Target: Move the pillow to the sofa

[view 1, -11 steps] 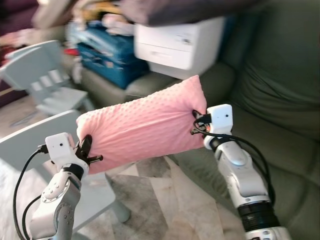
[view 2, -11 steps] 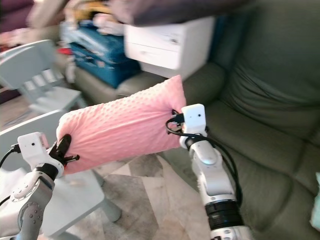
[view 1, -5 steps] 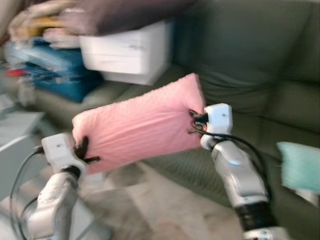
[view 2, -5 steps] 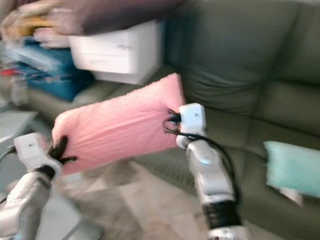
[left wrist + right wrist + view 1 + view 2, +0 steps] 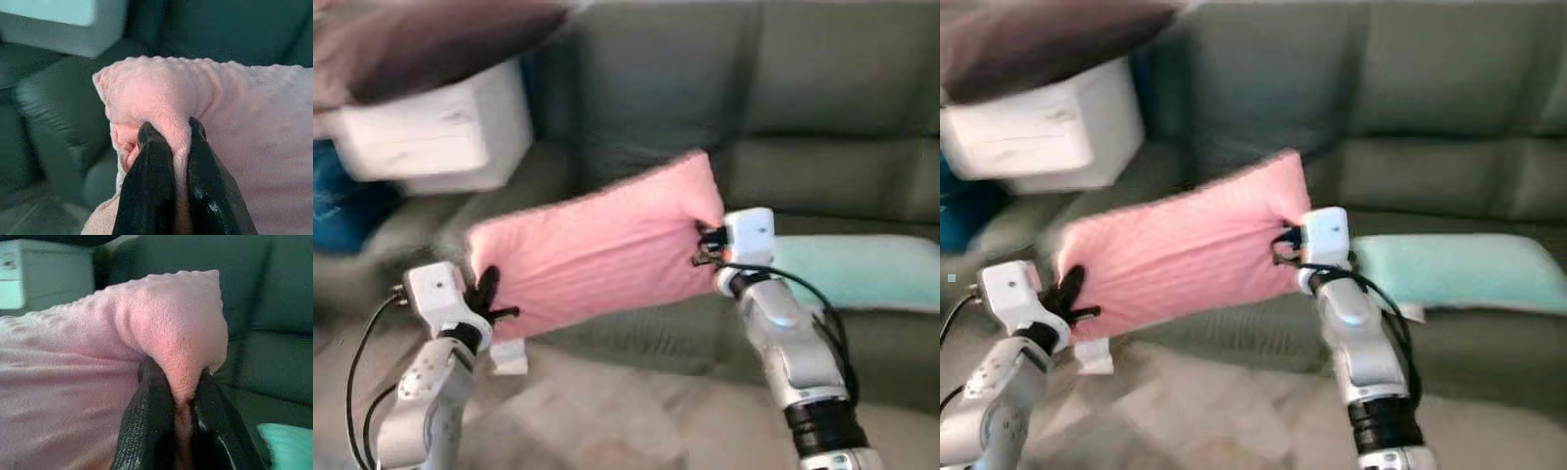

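A pink dimpled pillow (image 5: 592, 250) hangs in the air between my two arms, in front of a dark green sofa (image 5: 822, 108). My left gripper (image 5: 487, 294) is shut on the pillow's left end; in the left wrist view its black fingers (image 5: 151, 166) pinch a fold of pink fabric. My right gripper (image 5: 703, 247) is shut on the pillow's right end, and its fingers (image 5: 146, 416) squeeze a corner of the pillow (image 5: 181, 328). The pillow tilts up toward the right and is held above the sofa's seat edge.
A pale mint cushion (image 5: 852, 269) lies on the sofa seat to the right of my right arm. A white box (image 5: 431, 132) under a dark purple cushion (image 5: 421, 39) sits at the sofa's left end. Pale tiled floor lies below.
The camera has swung to the right, so the sofa's back and the mint cushion have come into view and the blue things have slid off left. Both grippers still hold the pillow.
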You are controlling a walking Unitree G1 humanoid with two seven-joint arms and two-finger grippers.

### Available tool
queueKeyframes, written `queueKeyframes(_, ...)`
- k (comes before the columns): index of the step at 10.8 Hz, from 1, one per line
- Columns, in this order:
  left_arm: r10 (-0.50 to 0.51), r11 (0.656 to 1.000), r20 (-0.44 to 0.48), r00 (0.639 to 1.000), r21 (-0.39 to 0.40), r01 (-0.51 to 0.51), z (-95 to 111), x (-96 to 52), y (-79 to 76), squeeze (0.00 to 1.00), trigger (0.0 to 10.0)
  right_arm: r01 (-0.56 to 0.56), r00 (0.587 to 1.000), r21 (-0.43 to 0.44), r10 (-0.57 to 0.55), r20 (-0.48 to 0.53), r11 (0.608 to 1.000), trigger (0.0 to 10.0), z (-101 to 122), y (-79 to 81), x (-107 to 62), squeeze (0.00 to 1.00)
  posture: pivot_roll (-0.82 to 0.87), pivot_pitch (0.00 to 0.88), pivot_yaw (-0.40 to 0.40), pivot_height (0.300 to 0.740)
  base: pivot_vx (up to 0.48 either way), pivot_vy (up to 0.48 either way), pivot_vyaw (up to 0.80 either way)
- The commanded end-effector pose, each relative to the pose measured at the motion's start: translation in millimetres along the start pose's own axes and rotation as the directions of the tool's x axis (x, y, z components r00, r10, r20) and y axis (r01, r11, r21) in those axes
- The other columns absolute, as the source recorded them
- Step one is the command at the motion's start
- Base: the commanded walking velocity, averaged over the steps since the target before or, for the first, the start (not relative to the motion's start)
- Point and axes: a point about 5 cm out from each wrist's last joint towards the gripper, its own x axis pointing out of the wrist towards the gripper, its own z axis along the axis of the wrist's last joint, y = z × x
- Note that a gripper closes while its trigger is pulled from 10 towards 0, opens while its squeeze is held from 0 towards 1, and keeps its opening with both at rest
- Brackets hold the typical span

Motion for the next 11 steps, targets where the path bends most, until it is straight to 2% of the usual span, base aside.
queueKeyframes(1, 0.05, 0.999, 0.021, 0.999, 0.021, -0.051, 6.9, -2.0, 12.7, 0.0, 10.0, 0.008, 0.999, 0.004, -0.008, 0.04, 1.0, 10.0, 10.4, 2.4, 3.2, 0.0, -0.21, 0.0, 0.091, 0.74, 0.0, 0.0, -0.8)
queueKeyframes(4, 0.062, 0.998, 0.024, 0.998, 0.018, -0.063, 6.9, -2.2, 13.9, 0.0, 10.0, 0.007, 0.999, 0.007, -0.008, 0.047, 1.0, 10.0, 10.4, 2.3, 2.8, 0.0, -0.21, 0.0, 0.092, 0.74, 0.0, 0.0, -0.73)
queueKeyframes(7, 0.061, 0.998, 0.026, 0.998, 0.015, -0.061, 7.7, -2.0, 14.3, 0.0, 10.0, 0.0, 0.999, -0.008, 0.0, 0.049, 1.0, 10.0, 10.7, 4.0, 2.3, 0.0, -0.21, 0.0, 0.092, 0.74, 0.0, 0.0, 0.0)
queueKeyframes(11, 0.043, 0.998, 0.033, 0.999, 0.041, -0.045, 7.5, -3.0, 12.5, 0.0, 10.0, 0.001, 0.999, -0.009, -0.001, 0.051, 1.0, 10.0, 11.0, 4.2, 2.6, 0.0, -0.21, 0.0, 0.091, 0.74, 0.0, 0.453, 0.0)
